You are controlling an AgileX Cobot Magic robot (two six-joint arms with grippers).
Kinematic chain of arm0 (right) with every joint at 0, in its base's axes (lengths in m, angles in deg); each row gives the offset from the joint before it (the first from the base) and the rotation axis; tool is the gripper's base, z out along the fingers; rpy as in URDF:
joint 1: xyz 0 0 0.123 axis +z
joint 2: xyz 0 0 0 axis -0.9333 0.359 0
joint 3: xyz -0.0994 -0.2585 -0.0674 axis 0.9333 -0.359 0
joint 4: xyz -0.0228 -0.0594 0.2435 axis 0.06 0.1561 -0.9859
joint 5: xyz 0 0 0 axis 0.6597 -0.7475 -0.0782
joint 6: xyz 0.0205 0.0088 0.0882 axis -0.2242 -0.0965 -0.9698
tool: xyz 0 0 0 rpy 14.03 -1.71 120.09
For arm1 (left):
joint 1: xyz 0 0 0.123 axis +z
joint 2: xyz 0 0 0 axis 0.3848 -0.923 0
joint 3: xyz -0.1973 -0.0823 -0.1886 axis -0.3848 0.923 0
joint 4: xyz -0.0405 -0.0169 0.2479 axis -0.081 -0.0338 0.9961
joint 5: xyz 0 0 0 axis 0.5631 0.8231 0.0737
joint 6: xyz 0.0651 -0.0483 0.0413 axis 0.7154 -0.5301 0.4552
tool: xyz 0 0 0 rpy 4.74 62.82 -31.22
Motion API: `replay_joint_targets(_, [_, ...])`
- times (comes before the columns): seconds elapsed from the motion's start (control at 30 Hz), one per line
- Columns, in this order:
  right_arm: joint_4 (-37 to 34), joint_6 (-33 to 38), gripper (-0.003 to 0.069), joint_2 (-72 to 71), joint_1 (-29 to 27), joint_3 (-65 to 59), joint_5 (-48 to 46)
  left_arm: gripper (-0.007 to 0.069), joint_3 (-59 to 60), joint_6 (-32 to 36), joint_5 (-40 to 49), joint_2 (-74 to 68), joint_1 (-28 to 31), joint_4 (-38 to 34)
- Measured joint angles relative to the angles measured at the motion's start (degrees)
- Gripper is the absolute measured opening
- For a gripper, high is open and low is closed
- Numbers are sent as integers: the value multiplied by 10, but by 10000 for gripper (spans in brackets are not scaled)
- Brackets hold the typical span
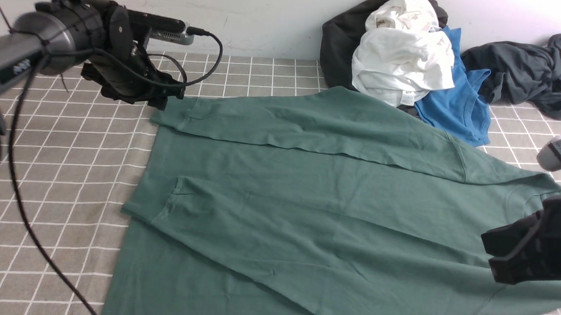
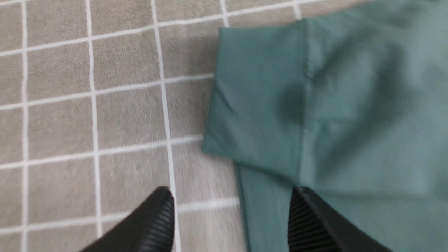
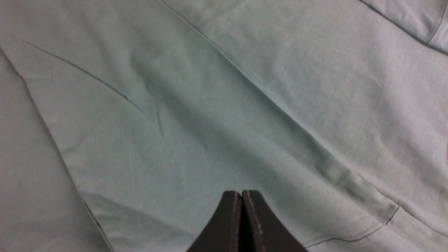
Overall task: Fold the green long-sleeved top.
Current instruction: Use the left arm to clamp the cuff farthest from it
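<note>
The green long-sleeved top (image 1: 335,213) lies spread flat on the checked cloth, neck end at the right, both sleeves folded across the body toward the left. The far sleeve's cuff (image 1: 179,116) rests at the top's far left corner. My left gripper (image 1: 166,96) hovers just above and left of that cuff, open, with nothing between its fingers; the left wrist view shows the cuff (image 2: 259,101) lying free beyond the left gripper (image 2: 231,206). My right gripper (image 1: 493,262) is shut and empty above the top's right side, over plain green fabric (image 3: 210,115).
A heap of clothes lies at the back right: a white garment (image 1: 401,53), a bright blue T-shirt (image 1: 461,100), a black piece (image 1: 339,40) and a dark charcoal-grey garment (image 1: 530,70). The grey checked cloth (image 1: 58,174) covers the table. A black cable (image 1: 19,196) hangs from the left arm.
</note>
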Motion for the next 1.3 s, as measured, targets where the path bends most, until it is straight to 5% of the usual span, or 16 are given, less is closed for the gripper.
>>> replay_joint_targets(0.37, [-1, 10, -10, 44, 0, 0, 9, 400, -113, -36, 1, -118, 18, -46])
replay_joint_targets(0.63, [-2, 10, -10, 58, 0, 0, 11, 42, -123, -29, -2, -124, 19, -82])
replay_joint_targets(0.9, [-2, 10, -10, 58, 0, 0, 7, 29, -119, 17, 94, -46, 17, -78])
replay_joint_targets(1.07, [-2, 10, -10, 58, 0, 0, -2, 29, -121, 75, 277, 39, 4, -72])
replay_joint_targets(1.3, [-13, 13, -10, 49, 0, 0, -5, 29, -121, 92, 267, 28, 1, -40])
